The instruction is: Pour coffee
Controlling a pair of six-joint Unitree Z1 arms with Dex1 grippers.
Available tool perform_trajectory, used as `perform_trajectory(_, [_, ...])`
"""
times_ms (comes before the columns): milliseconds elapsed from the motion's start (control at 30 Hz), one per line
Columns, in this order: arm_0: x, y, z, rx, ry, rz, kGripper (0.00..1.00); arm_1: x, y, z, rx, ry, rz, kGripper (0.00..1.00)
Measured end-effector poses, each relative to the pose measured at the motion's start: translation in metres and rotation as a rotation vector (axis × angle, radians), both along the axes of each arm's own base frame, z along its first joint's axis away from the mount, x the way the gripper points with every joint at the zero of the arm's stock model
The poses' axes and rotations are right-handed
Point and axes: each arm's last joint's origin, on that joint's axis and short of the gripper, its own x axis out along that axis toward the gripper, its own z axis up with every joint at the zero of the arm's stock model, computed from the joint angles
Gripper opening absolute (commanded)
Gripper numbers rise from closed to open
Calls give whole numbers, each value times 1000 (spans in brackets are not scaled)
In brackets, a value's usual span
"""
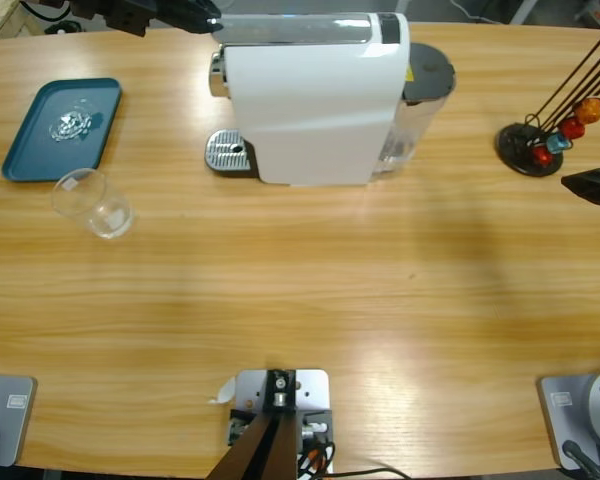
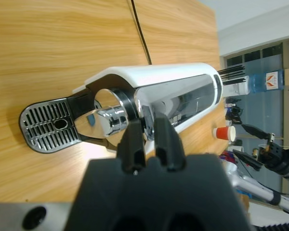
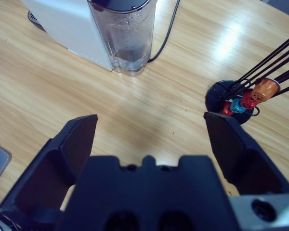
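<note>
Standing on the far half of the desk [image 1: 310, 300], near its middle, the white coffee machine [image 1: 310, 95] lies lengthwise left to right, with its perforated drip tray [image 1: 228, 152] and chrome spout [image 2: 111, 120] at the left end and its clear water tank [image 1: 405, 130] at the right end. Nearer and to the left, a clear glass [image 1: 95, 203] stands upright on the bare wood, well apart from the drip tray. Just beyond the glass, a blue tray [image 1: 25, 150] holds a small crumpled bit of clear wrap [image 1: 75, 124].

At the right edge, the right pincer [image 3: 151, 139] hangs over open desk with its jaws spread wide and nothing between them; the water tank shows ahead of it and a black capsule stand [image 3: 229, 98] sits just beside one jaw. Orange, red and blue capsules [image 1: 565, 130] hang low on the stand's thin rods.

At the far left, the left pincer [image 2: 145, 144] comes in over the machine's spout end. Its jaws stand nearly together, with only a slim gap, just above the chrome spout; whether they touch anything I cannot tell. A black cable [image 2: 140, 29] runs from the machine across the desk.
</note>
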Motion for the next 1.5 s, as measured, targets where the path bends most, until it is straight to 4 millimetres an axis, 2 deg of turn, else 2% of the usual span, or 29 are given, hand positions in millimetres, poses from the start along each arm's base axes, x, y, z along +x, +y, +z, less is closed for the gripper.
perform_trajectory(333, [2, 2, 0, -38, 1, -17, 0, 0, 0, 0, 0, 0, 0, 982])
perform_trajectory(433, [-6, -5, 25, -104, -79, -69, 0, 0, 0, 0, 0, 0, 0, 982])
perform_trajectory(533, [-12, -7, 36, -131, -108, -96, 0, 0, 0, 0, 0, 0, 0, 982])
perform_trajectory(567, [-13, -8, 37, -135, -111, -100, 37, 0, 0, 0, 0, 0, 0, 982])
perform_trajectory(633, [-13, -8, 38, -141, -114, -108, 787, 0, 0, 0, 0, 0, 0, 986])
perform_trajectory(667, [-14, -9, 38, -147, -117, -115, 929, 0, 0, 0, 0, 0, 0, 983])
perform_trajectory(700, [-14, -9, 39, -155, -125, -124, 967, 0, 0, 0, 0, 0, 0, 982])
perform_trajectory(867, [-13, -12, 44, -87, -384, -265, 987, 2, 0, 1, -2, -21, -14, 979])
perform_trajectory(967, [-21, -7, 39, 17, -542, -331, 992, 5, -4, -5, -43, -68, -108, 892])
perform_trajectory(1100, [-45, 6, 30, 125, -665, -405, 1000, 5, -19, -17, -24, -137, -297, 886])
perform_trajectory(1167, [-63, 11, 22, 195, -690, -443, 1000, 8, -28, -25, -6, -148, -408, 773])
perform_trajectory(1233, [-83, 17, 15, 297, -705, -490, 1000, 11, -35, -32, 9, -166, -493, 722])
perform_trajectory(1300, [-100, 26, 8, 402, -707, -535, 1000, 17, -38, -36, 16, -178, -536, 669])
perform_trajectory(1500, [-132, 53, -11, 524, -661, -558, 1000, 45, -34, -51, 29, -203, -554, 674])
